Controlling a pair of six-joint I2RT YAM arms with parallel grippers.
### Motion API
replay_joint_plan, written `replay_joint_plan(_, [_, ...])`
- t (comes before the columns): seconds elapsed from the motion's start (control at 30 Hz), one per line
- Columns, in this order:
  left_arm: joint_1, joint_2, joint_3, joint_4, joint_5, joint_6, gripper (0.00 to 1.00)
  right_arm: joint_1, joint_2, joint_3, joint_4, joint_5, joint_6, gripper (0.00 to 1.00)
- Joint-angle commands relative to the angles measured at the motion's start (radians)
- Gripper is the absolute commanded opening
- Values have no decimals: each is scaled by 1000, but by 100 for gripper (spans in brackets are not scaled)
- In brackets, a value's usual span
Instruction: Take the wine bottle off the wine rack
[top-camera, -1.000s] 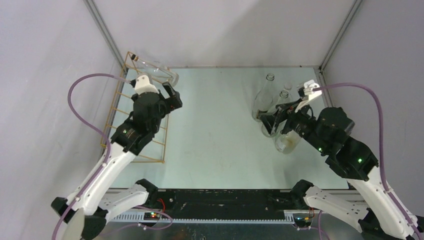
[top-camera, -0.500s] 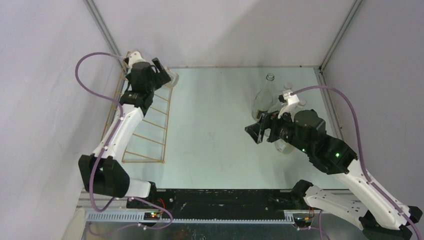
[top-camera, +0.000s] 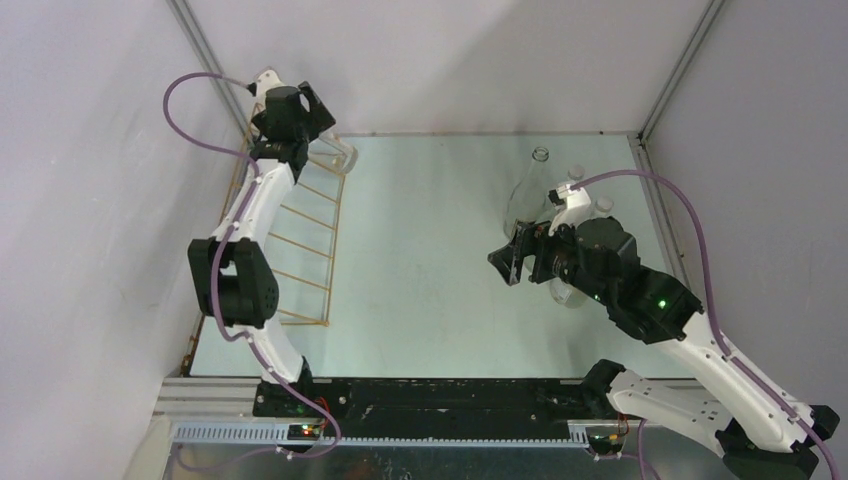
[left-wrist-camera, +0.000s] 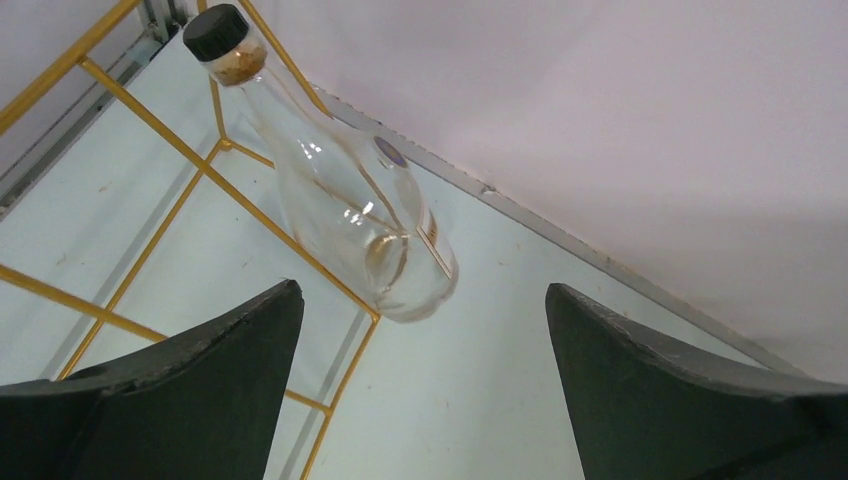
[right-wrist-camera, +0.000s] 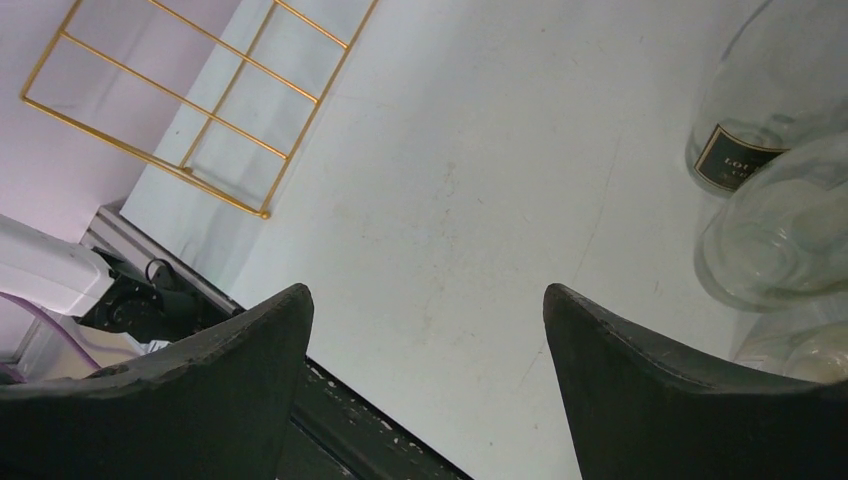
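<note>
wine bottle: clear glass with a black cap (left-wrist-camera: 350, 200), lying on its side at the far end of the rack, up in the far-left corner of the table (top-camera: 335, 152). The neck points into the corner and sits propped a bit higher than the base.
bottle base: hangs right over the rack's right-hand rail, with the fat end toward the open table.
wine rack: thin gold wire ladder (top-camera: 305, 247) running along the left edge of the table. The near rungs are bare, and wires cross under the bottle in the left wrist view (left-wrist-camera: 150, 119). The right wrist cam also catches its near end (right-wrist-camera: 150, 158).
left gripper: reaching out over that far corner (top-camera: 320, 115), above the bottle. The jaws are spread wide (left-wrist-camera: 422, 295) with nothing between them. The bottle shows through the gap and doesn't look touched.
right gripper: over on the right half of the table (top-camera: 512, 262), pointing left and down at bare tabletop. It's gaping wide too (right-wrist-camera: 425, 295) and holding nothing.
standing bottles: a little cluster of clear ones upright on the right side (top-camera: 525, 200), just beside and partly behind the right arm. One has a dark label with gold lettering (right-wrist-camera: 735, 155), only partly readable.
table: pale, a bit scuffed (top-camera: 430, 250), with grey walls around it.
purple cables: one loops off each wrist (top-camera: 190, 90).
</note>
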Motion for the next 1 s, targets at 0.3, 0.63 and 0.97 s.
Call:
replay_joint_plan(0.3, [52,239,267,-43,-156,-80,99,-89,56,-13,-9,-13,-46,88])
replay_joint_plan(0.63, [62,338,337,-14,-210,-102,98,-178,88,-35,29,-132,-48,88])
replay_joint_plan(0.97, [108,424,406,-11,-221,-126,91,-197,140,-34,45,-142,-59,88])
